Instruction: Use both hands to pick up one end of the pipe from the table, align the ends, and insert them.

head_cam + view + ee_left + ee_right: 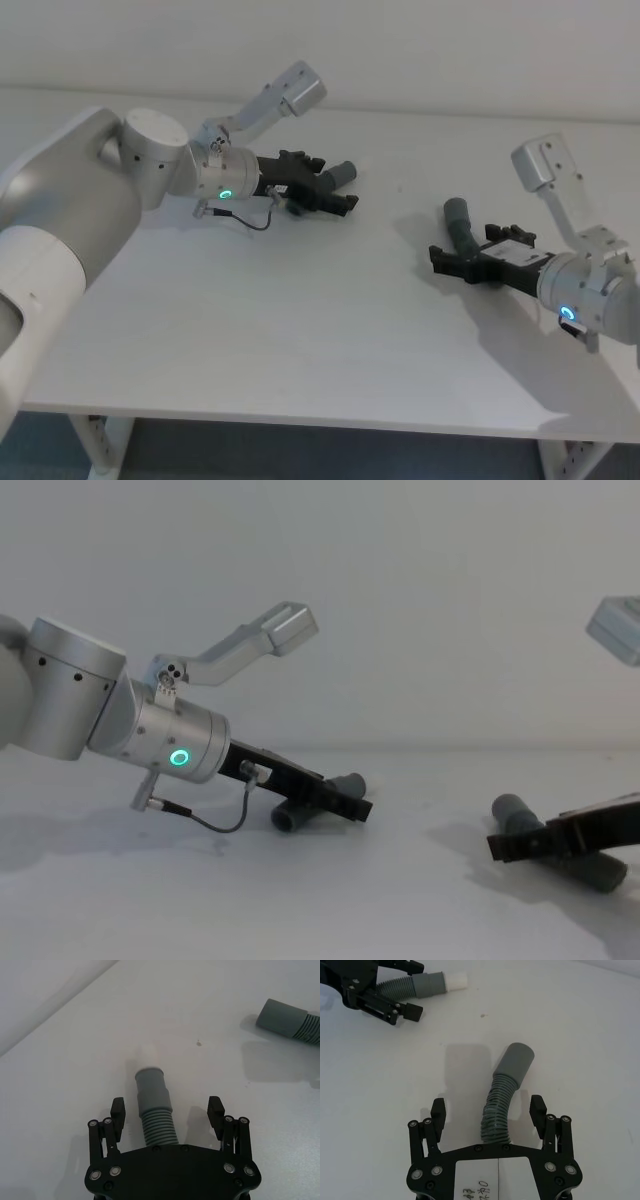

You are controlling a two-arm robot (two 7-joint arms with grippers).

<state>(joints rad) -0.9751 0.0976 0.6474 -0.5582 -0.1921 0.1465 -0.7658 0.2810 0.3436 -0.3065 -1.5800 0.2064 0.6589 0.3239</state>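
Note:
Both pieces of the pipe lie on the white table point(300, 330). The shorter ribbed piece point(157, 1122) ends in a grey cuff point(152, 1092) and a pale white tip point(148, 1055). My left gripper point(335, 183) is low over it, open, one finger on each side of the ribs without touching them. The longer piece point(499, 1110) curves up to its smooth socket cuff point(517, 1062). My right gripper point(468, 246) straddles it the same way, open. The two ends point roughly toward each other across a gap, with the cuff point(458, 212) well right of the tip's piece point(343, 172).
A small dark speck point(199, 1043) marks the table between the two pieces. A thin black cable point(250, 218) loops under my left wrist. The table's front edge point(300, 420) runs near me, and a pale wall stands behind the far edge.

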